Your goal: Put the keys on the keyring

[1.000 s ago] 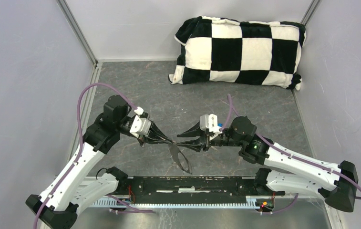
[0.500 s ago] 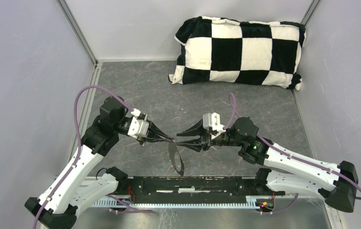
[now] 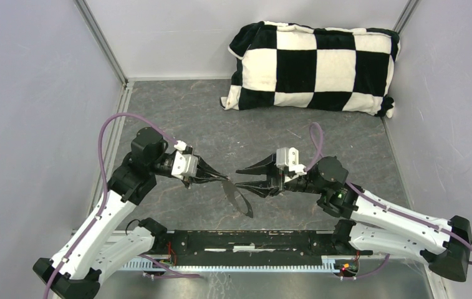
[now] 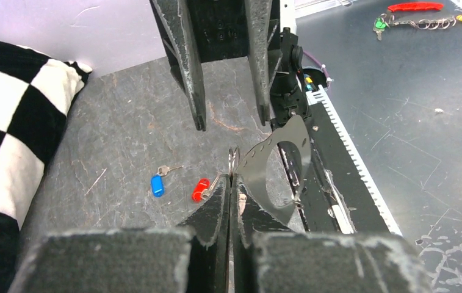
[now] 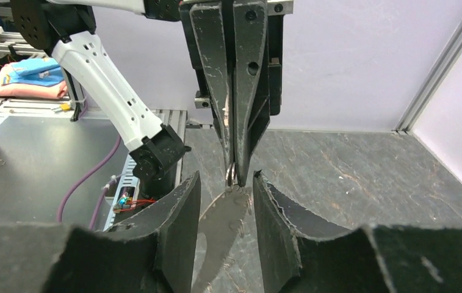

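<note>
Observed keyring [image 3: 238,198] hanging clear above the tabletop [image 3: 208,118], pinched at its upper edge by the left pincer [image 3: 226,180], jaws pressed fully together on the grey band. Noted loop drooping down and toward the near edge, with small holes along its edge plain in the left wrist view. Located both keys off the ring, lying flat on the tabletop below: blue-headed key [image 4: 157,185] and red-headed key [image 4: 201,190], near each other but not touching, both left of the hanging loop in the left wrist view. Recorded right pincer [image 3: 237,178] facing the left one tip to tip, jaws partly apart, one finger on either side of the top of the keyring. Cannot tell contact between those fingers and the band. Logged black-and-white checkered pillow [image 3: 311,65] at the far side against the back wall, well apart from both arms.
</note>
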Action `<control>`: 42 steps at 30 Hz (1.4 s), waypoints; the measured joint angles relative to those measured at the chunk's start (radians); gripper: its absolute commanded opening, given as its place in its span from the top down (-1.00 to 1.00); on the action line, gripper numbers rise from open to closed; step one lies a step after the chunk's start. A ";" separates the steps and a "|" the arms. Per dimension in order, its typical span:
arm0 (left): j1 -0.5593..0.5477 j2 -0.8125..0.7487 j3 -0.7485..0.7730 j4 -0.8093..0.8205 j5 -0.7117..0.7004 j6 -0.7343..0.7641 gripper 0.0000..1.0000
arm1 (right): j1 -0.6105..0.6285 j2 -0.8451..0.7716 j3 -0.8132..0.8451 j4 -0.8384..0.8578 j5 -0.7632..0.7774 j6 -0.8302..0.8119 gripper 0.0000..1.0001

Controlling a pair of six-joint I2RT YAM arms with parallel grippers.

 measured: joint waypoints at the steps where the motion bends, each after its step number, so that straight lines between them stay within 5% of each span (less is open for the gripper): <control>1: 0.000 0.000 0.000 0.004 -0.002 -0.006 0.96 | 0.000 -0.003 0.000 0.009 -0.001 0.001 0.12; 15: 0.000 -0.005 -0.013 0.031 -0.017 -0.037 0.96 | 0.001 0.042 0.000 0.024 -0.006 0.011 0.17; 20: 0.000 -0.005 -0.013 0.030 -0.016 -0.037 0.96 | 0.001 0.064 0.000 0.024 -0.006 0.012 0.47; 25: 0.000 -0.006 -0.014 0.028 -0.017 -0.036 0.96 | 0.001 0.086 0.013 0.017 -0.007 0.017 0.98; 27: 0.001 -0.006 -0.014 0.023 -0.017 -0.034 0.96 | 0.001 0.087 0.015 0.011 -0.006 0.018 0.99; 28: 0.001 -0.006 -0.014 0.015 -0.017 -0.027 0.92 | 0.001 0.087 0.017 0.004 -0.005 0.019 0.99; 30: 0.000 -0.006 -0.014 -0.009 -0.018 -0.009 0.44 | 0.002 0.087 0.027 -0.027 0.002 0.018 0.99; 33: 0.000 -0.003 -0.013 -0.080 -0.034 0.072 0.22 | 0.003 0.094 0.071 -0.121 0.029 0.008 0.99; 42: 0.000 0.098 0.034 -0.346 -0.181 0.340 0.22 | 0.004 0.225 0.338 -0.546 0.113 -0.074 0.99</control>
